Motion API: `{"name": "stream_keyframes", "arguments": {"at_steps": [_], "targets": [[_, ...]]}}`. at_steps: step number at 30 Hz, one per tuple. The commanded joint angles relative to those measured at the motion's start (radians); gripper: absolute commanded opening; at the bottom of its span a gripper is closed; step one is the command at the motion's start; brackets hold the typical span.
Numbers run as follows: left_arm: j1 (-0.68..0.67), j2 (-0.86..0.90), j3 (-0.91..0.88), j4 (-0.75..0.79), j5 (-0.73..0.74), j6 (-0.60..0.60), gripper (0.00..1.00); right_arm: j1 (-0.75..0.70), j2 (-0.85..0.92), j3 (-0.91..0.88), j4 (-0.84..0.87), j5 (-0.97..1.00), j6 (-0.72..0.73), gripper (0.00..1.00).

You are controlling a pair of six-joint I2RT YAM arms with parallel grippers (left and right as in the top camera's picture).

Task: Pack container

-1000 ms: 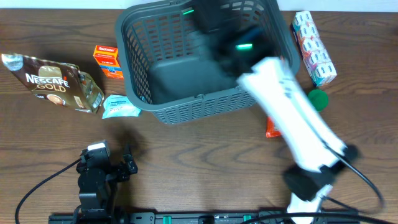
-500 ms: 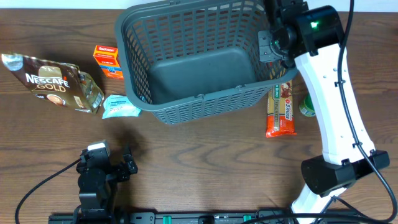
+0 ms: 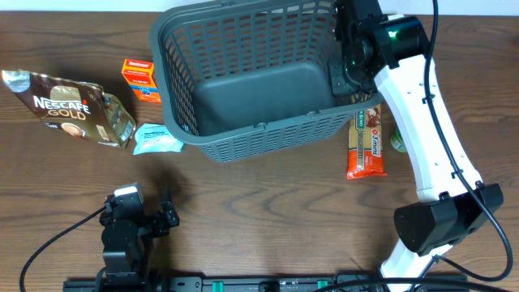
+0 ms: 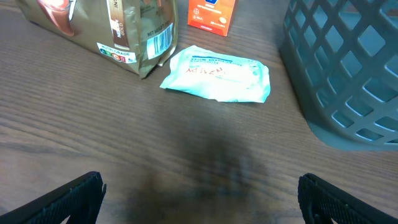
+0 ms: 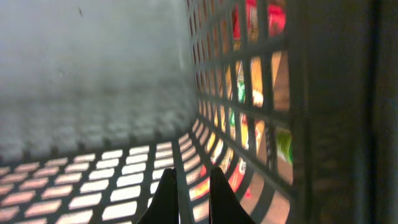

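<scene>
The container, a large dark grey lattice basket, stands at the back middle of the table and holds nothing. My right gripper is at the basket's right wall, inside the rim. In the right wrist view its fingers are nearly closed with nothing between them. My left gripper is wide open and empty, low over bare table at the front left. The basket's corner shows in the left wrist view.
A Nescafe Gold bag, an orange box and a pale blue packet lie left of the basket. An orange-red snack pack and a green item lie to its right, partly under the right arm.
The right arm swung from over the basket to its right wall and settled there, gripper inside the rim. The basket and left arm have not moved.
</scene>
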Motion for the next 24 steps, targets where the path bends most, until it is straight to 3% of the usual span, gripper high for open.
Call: {"name": "stream_keyframes", "arguments": {"at_steps": [1, 17, 24], "targets": [[0.005, -0.006, -0.013, 0.001, -0.001, 0.017, 0.99, -0.016, -0.001, -0.005, -0.04, -0.01, 0.013, 0.01], [0.005, -0.006, -0.013, 0.001, -0.001, 0.017, 0.99, -0.014, -0.001, -0.004, -0.25, -0.011, 0.098, 0.01], [0.005, -0.006, -0.013, 0.001, -0.001, 0.017, 0.99, -0.014, -0.02, 0.015, -0.225, -0.01, 0.097, 0.01]]}}
